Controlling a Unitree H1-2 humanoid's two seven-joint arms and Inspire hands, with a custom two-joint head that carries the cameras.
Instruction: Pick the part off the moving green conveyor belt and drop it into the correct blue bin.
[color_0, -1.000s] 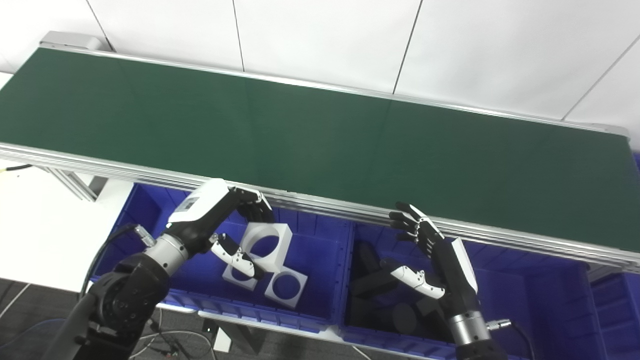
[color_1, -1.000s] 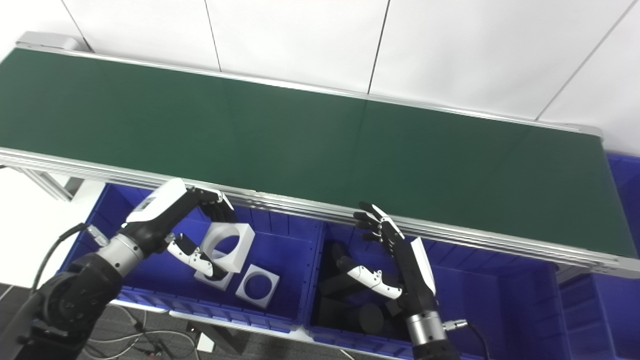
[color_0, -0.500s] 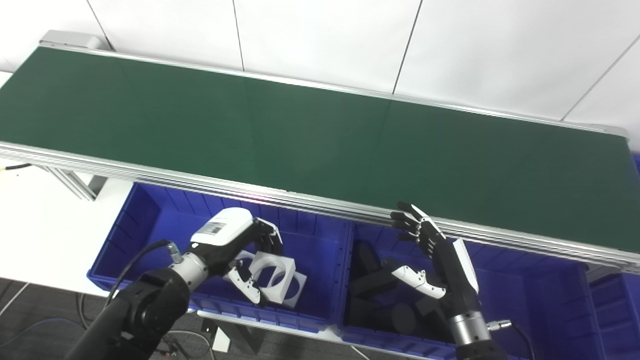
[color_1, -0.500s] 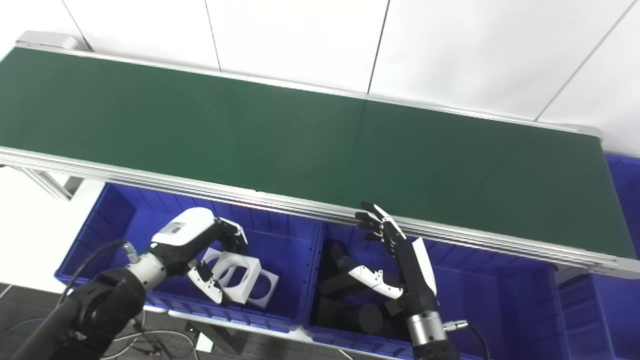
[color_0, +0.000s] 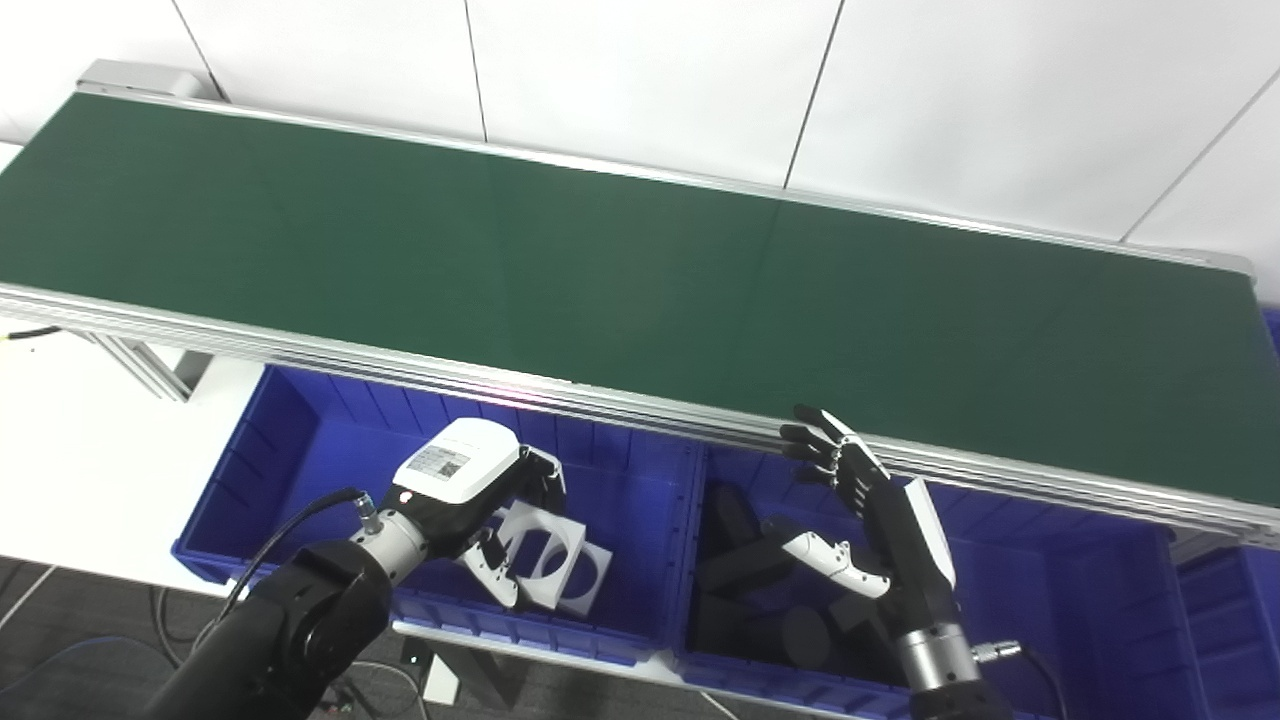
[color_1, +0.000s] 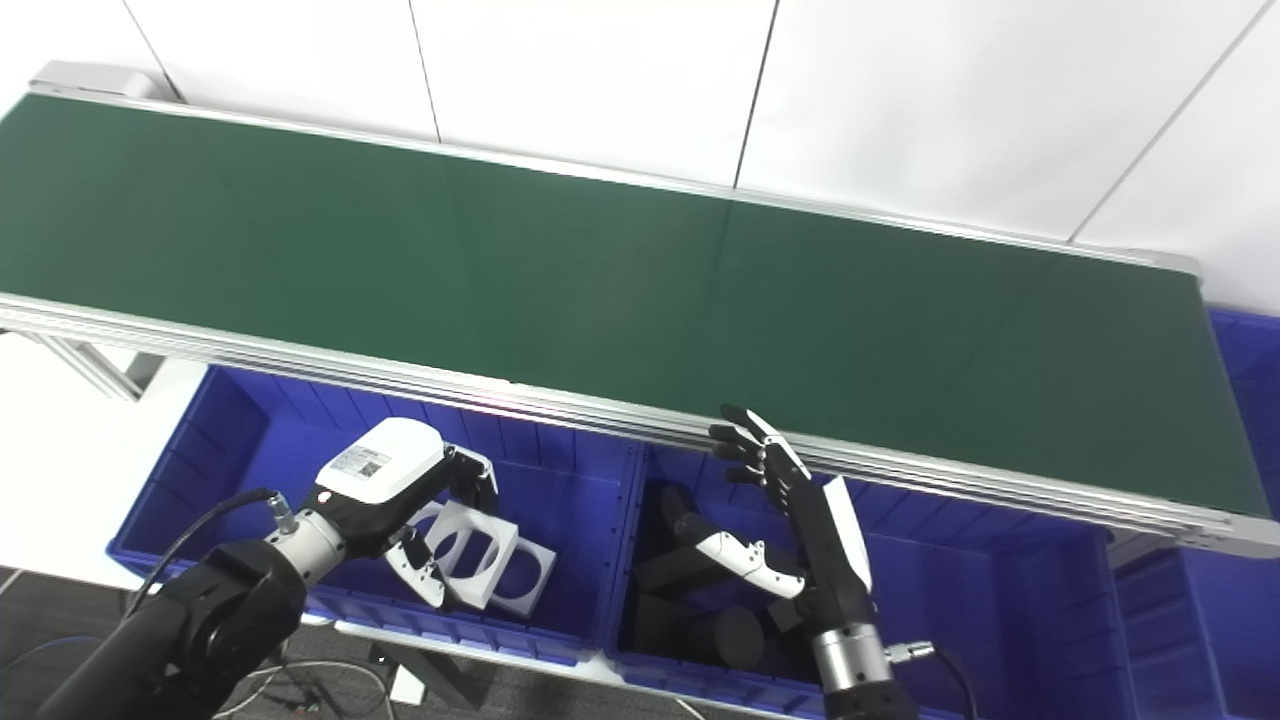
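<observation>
The green conveyor belt (color_0: 640, 270) runs across the view with no part on it. My left hand (color_0: 470, 490) is low inside the left blue bin (color_0: 300, 440). Its fingers and thumb are closed around a white square part with a round hole (color_0: 545, 550), which rests tilted on other white parts (color_1: 525, 580) in the bin. My right hand (color_0: 880, 520) is open with fingers spread and holds nothing. It hovers over the right blue bin (color_0: 1080, 600), just below the belt's near rail.
Several black parts (color_0: 740, 570) lie in the right bin. Another blue bin (color_0: 1230, 600) shows at the far right edge. The belt's aluminium rail (color_0: 620, 400) overhangs the backs of the bins. White wall panels stand behind the belt.
My left hand has come down from just under the belt rail into the left bin, carrying the white part onto the other white parts. The right hand has stayed put.
</observation>
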